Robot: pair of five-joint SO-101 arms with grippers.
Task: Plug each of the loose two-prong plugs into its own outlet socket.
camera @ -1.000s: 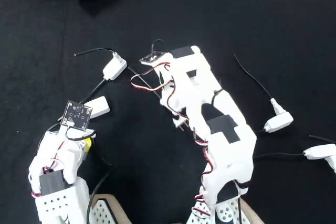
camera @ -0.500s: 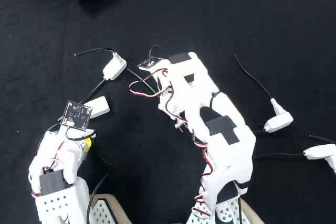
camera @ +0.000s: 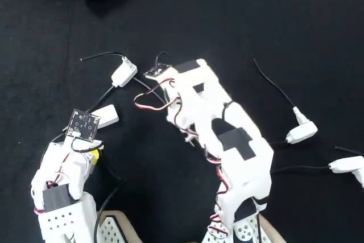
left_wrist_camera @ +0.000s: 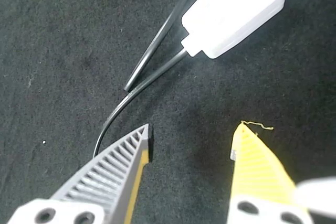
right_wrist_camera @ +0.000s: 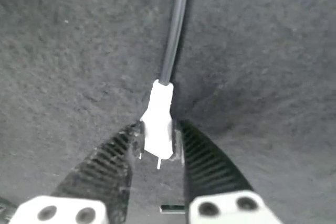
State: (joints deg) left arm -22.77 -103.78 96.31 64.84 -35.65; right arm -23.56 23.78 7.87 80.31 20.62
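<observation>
My right gripper (right_wrist_camera: pixel 156 129) is shut on a small white two-prong plug (right_wrist_camera: pixel 157 124), prongs toward the camera and its black cable (right_wrist_camera: pixel 176 30) running away over the mat. The high view has this right arm (camera: pixel 216 123) at the table's middle, bent over the plug. At the near left, my left gripper (left_wrist_camera: pixel 191 135) stands open just short of a white outlet block (left_wrist_camera: pixel 233 14), nothing between its grey and yellow fingers. That block (camera: pixel 105 116) lies beside the left arm's camera board. A second white block (camera: pixel 123 74) lies farther back.
Two more white pieces on black cables lie at the right: one (camera: pixel 300 132) mid-right, one (camera: pixel 347 165) by the right edge. Thin black cables (camera: pixel 102 55) trail across the black mat. Open mat lies at the back and far left.
The right arm has swung a little to the left and its gripper has closed on the plug. The left arm has not moved.
</observation>
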